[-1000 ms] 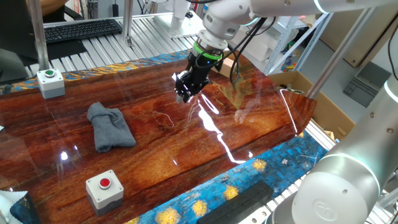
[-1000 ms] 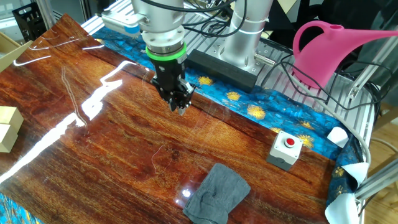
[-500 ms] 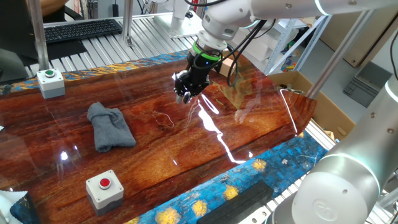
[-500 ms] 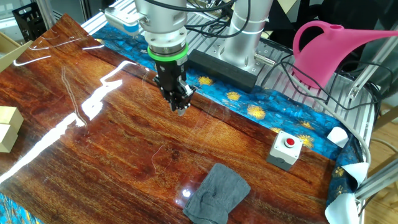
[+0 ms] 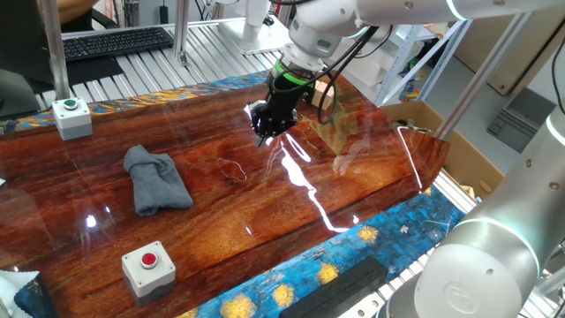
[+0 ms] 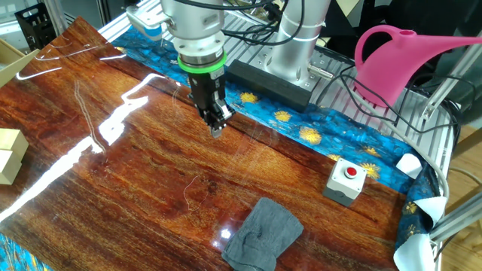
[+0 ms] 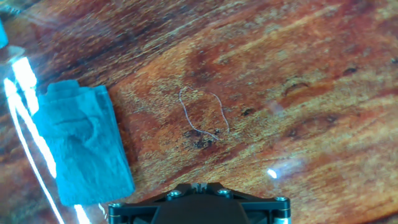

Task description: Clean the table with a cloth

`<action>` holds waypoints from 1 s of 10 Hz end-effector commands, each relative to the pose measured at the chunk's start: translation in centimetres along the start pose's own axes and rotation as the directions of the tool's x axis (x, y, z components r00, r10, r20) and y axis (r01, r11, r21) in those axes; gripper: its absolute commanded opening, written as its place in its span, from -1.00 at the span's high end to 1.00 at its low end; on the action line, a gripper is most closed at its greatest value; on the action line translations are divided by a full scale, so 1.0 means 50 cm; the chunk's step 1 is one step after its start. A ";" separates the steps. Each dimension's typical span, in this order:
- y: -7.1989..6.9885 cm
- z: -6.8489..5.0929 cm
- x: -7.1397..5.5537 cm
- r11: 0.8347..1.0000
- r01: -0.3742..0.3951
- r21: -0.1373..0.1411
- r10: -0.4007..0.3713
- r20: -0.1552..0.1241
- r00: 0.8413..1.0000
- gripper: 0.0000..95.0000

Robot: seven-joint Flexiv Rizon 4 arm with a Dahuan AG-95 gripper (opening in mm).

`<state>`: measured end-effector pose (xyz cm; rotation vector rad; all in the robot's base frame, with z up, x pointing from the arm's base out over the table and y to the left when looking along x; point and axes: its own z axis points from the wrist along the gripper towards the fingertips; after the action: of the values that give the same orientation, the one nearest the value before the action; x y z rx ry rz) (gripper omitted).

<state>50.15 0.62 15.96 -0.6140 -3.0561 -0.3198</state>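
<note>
- Since the earlier frames, one fixed view shows the gripper (image 5: 264, 131) turned slightly, with its fingers now looking drawn closer together; it hangs above the table (image 5: 353, 190) holding nothing. The cloth (image 5: 155, 179) has not shifted and lies crumpled well apart from the gripper, between a grey box with a green button (image 5: 71, 117) and a grey box with a red button (image 5: 147, 269).
- Same view, surroundings: glossy reddish-brown wood grain with bright glare streaks; a keyboard (image 5: 115, 41) rests on ribbed metal behind the table; a cardboard box (image 5: 441, 132) stands at the far end.
- Other fixed view: the gripper (image 6: 217, 128) points down, fingers pressed together, above bare wood near the blue-and-yellow patterned edge. The cloth (image 6: 262, 233) lies near the front edge, apart from the red-button box (image 6: 347, 180). A pink watering can (image 6: 407, 60) stands beyond the table.
- Hand view: the cloth (image 7: 81, 149) lies at the left; a thin thread-like squiggle (image 7: 202, 118) marks the wood at centre. The fingers' state cannot be judged here.
</note>
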 end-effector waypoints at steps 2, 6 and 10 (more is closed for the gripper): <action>0.000 -0.003 0.004 0.999 0.011 0.043 -0.012 0.003 1.000 1.00; 0.027 -0.010 0.016 0.991 0.043 0.130 -0.040 -0.025 0.999 1.00; 0.081 0.022 0.027 0.986 -0.041 0.164 0.045 -0.023 0.999 1.00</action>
<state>50.36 4.58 15.95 -0.6061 -3.0014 -0.0377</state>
